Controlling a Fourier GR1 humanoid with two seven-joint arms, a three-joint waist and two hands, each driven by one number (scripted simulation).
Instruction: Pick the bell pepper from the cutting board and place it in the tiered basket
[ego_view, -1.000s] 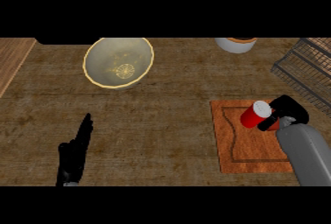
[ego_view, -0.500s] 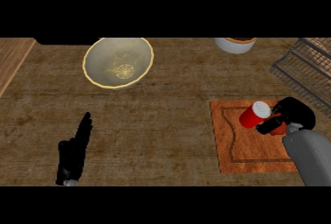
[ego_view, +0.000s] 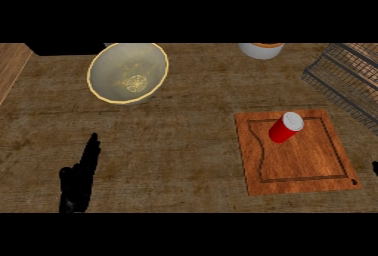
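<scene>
Left hand (ego_view: 80, 172): lower left of the frame, fingers straight and together, pointing up the picture, resting on the counter (ego_view: 177, 145) well apart from everything else. It holds nothing; judged idle, parked out of the way.

Right hand (ego_view: 375, 168): only a dark sliver at the right edge, just beside the board's lower right corner. Whether its fingers are apart or together cannot be told. It touches nothing visible.

Board (ego_view: 295, 152): lower right, lying flat on the counter, a groove running round its face.

Can (ego_view: 285, 128): red, with a pale end showing, on the upper middle of the board inside the groove. Not the task's thing; the pepper is already off the board, taken by the right hand. The can looks tilted, though this is uncertain from above.

Basket (ego_view: 347, 75): dark wire, upper right, near the board's far right corner. A short carry from the board, judged the reason for the right hand taking the job.

Bowl (ego_view: 128, 72): pale, gold-rimmed, upper left, apart from the board.

Jar (ego_view: 260, 49): white, orange inside, cut by the top edge.
</scene>
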